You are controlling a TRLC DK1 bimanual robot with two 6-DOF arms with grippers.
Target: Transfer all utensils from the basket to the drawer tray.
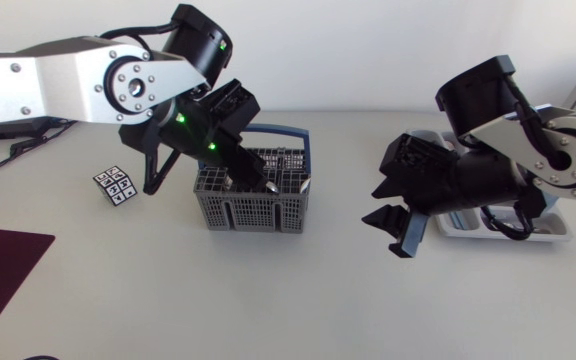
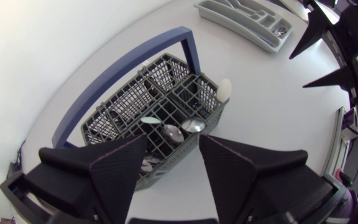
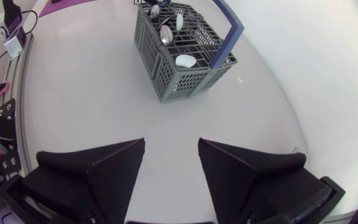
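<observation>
— Two things are noted at the left side of the table (image 1: 268,300); what are they?
— A dark maroon mat (image 1: 3,262) is laid at the near left corner. A small marker cube (image 1: 115,185) is set beyond it, just left of the basket (image 1: 253,205).
— How is the left gripper (image 2: 173,142) held?
— It is hung over the grey basket with its fingers (image 2: 114,168) spread apart, and nothing is pinched between them. The blue handle (image 2: 129,62) is arched ahead of it. Whether the basket's rim is touched cannot be told.
— What is held by the basket?
— Several metal spoons (image 2: 179,132) are stood bowl-up in the compartments below the gap between the fingers. A white spoon (image 2: 224,89) is leaned at the corner that faces the right gripper (image 3: 171,142).
— And how is that gripper kept?
— It is held over bare table between the basket and the drawer tray (image 1: 560,232), its fingers parted and nothing gripped. The basket is seen well ahead of it.
— Where is the drawer tray placed?
— It is placed at the far right, largely hidden behind the right arm (image 1: 558,150) in the head view. In the left wrist view a few pieces of cutlery (image 2: 248,9) are shown inside its compartments, too small to be named.
</observation>
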